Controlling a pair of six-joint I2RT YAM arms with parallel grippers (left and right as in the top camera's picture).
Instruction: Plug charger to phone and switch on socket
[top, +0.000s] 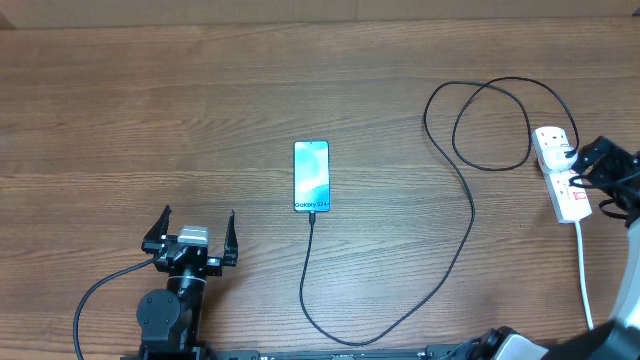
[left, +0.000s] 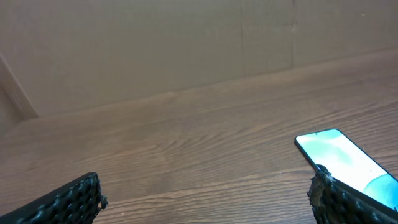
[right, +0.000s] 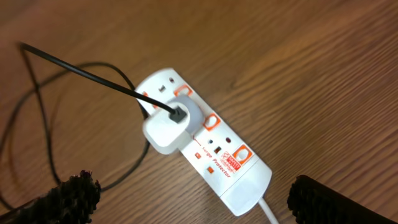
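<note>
with right pincer (right: 196, 199) wide above the socket (right: 231, 167), narrow it, press one tip down on the red switch (right: 212, 121) beneath, clear of the charger (right: 87, 74).

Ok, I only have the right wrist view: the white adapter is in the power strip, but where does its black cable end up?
Observer: The charger cable loops round, and its tip meets the bottom edge of the phone. From overhead it looks plugged in.
Operator: Is the phone showing anything?
Observer: Its screen is lit light blue and reads Galaxy S24.
Operator: And the left tool, is it in the way?
Observer: No. The left tool sits open and empty, to the phone's left and nearer the robot's base, apart from it.
</note>
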